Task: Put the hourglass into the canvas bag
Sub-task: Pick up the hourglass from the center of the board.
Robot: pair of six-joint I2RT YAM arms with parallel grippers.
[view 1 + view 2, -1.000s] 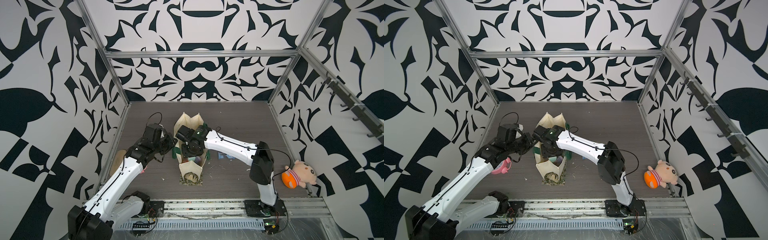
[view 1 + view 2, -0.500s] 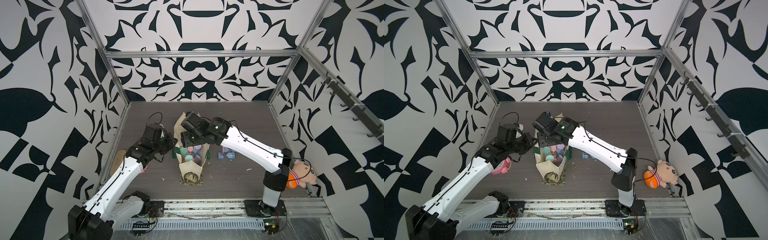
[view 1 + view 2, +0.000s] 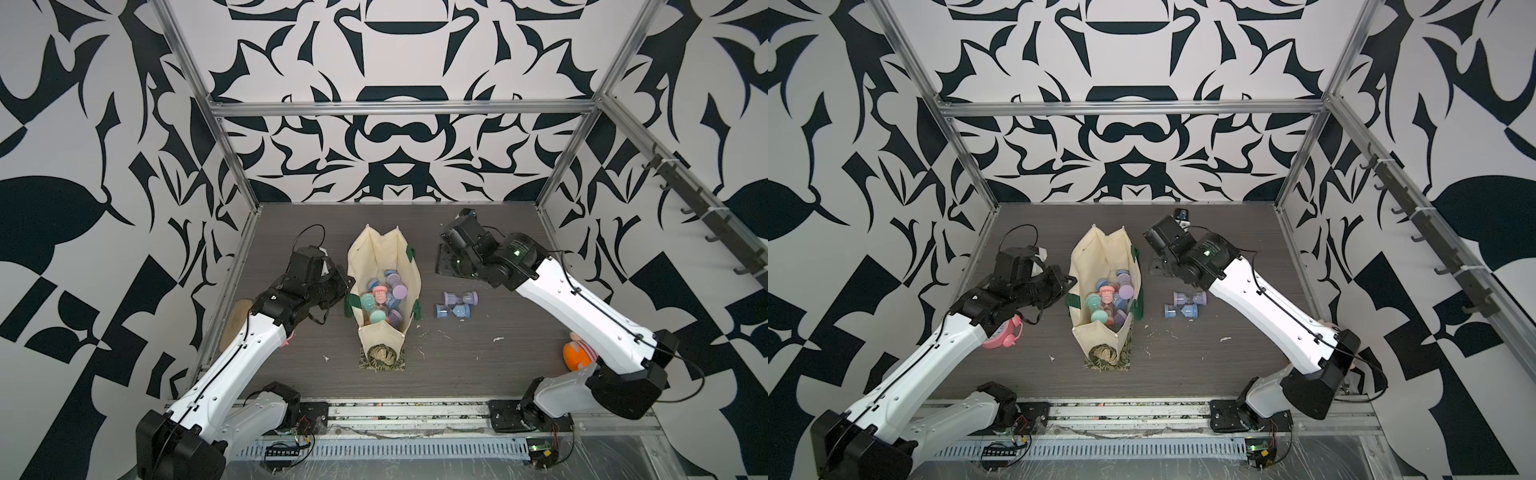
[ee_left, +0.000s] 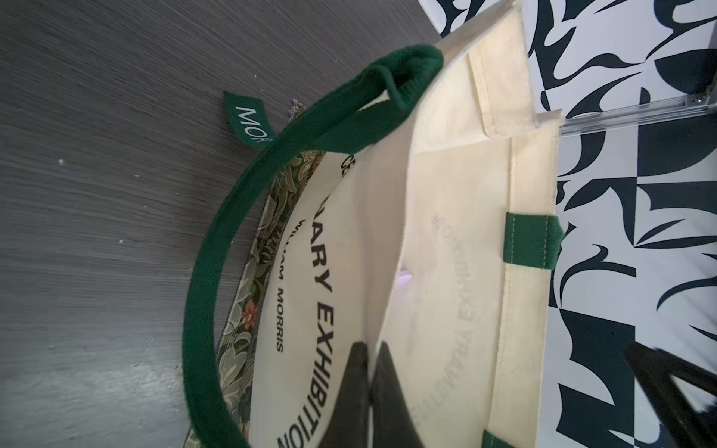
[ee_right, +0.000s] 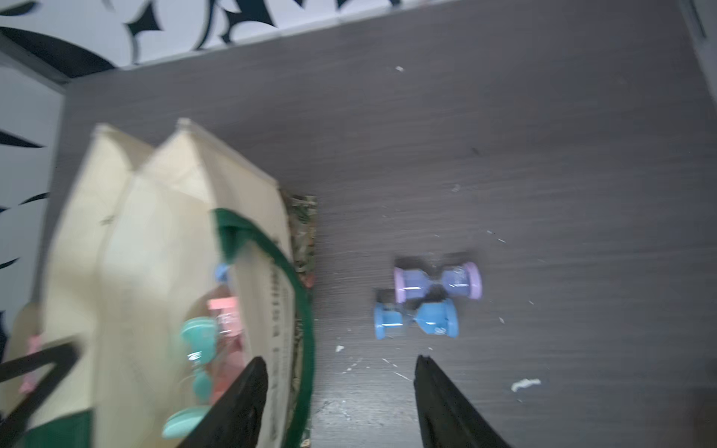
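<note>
Your left hand [image 4: 370, 349] is pinching the left wall of the canvas bag [image 3: 376, 257] at its rim. Its jaws are fully closed on the cloth, and it is holding the mouth open upward. Several pastel hourglasses [image 3: 380, 301] are already lying in a heap inside.

Your right hand [image 5: 339, 362] is carrying nothing. Its fingers are standing partly apart, and it is hanging above the table [image 3: 478, 365] to the right of the bag.

Two more are lying outside on the table, just right of the bag: the purple hourglass [image 3: 460, 297] and the blue hourglass [image 3: 453, 311]. They are on their sides and touching side by side, purple farther and blue nearer, with both long axes running left to right.

The right hand is clearly the nearer one, since the left is occupied on the far side of the bag from them. In the right wrist view the pair is sitting just beyond the open fingertips. In both top views the hand is showing on the far side of the pair.

The gap between the fingers is running roughly along the same left-right line as those long axes. So, as I judge it, you are going to want the wrist turned crosswise before descending, so that the fingers close across a narrow waist and not onto the end caps.
</note>
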